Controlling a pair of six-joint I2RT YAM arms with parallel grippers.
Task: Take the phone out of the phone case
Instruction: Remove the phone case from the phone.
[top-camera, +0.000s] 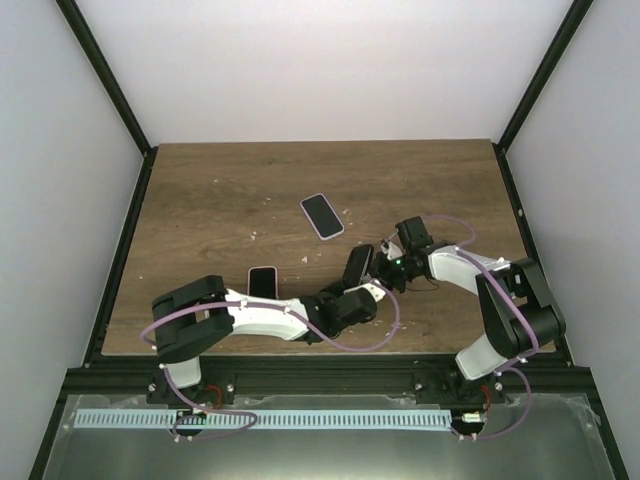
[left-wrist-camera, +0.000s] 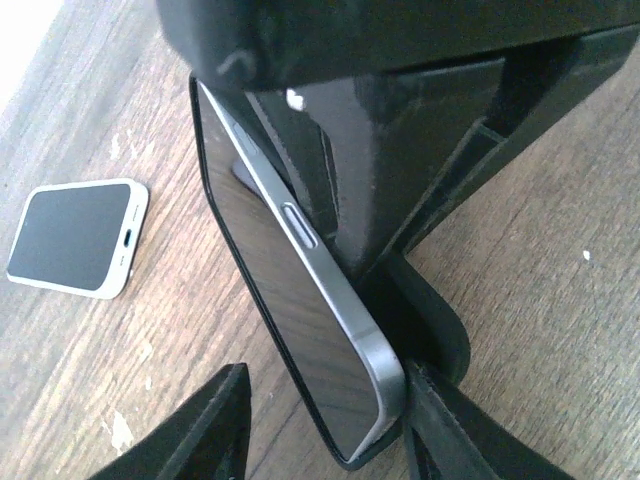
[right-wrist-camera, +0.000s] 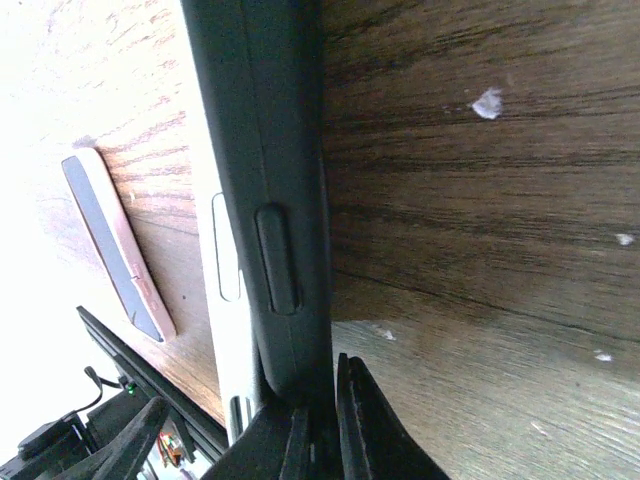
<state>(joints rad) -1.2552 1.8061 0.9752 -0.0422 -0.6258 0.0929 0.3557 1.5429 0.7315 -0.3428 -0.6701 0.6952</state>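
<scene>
A dark-screened phone (left-wrist-camera: 290, 300) with a silver edge stands on its side above the table, half out of its black phone case (right-wrist-camera: 265, 150). In the top view it shows as a dark slab (top-camera: 358, 265) between both arms. My left gripper (left-wrist-camera: 325, 400) straddles the phone's lower end. Its right finger (left-wrist-camera: 445, 430) touches the phone's corner, and its left finger (left-wrist-camera: 200, 430) stands apart from the screen. My right gripper (right-wrist-camera: 335, 400) is shut on the case's edge. The phone's silver side (right-wrist-camera: 222, 300) shows beside the peeled case.
Two other phones lie flat on the wooden table: one in a pale case (top-camera: 322, 215) behind the grippers, one in a pink case (top-camera: 262, 281) beside the left arm. Small white crumbs dot the wood. Black frame rails border the table.
</scene>
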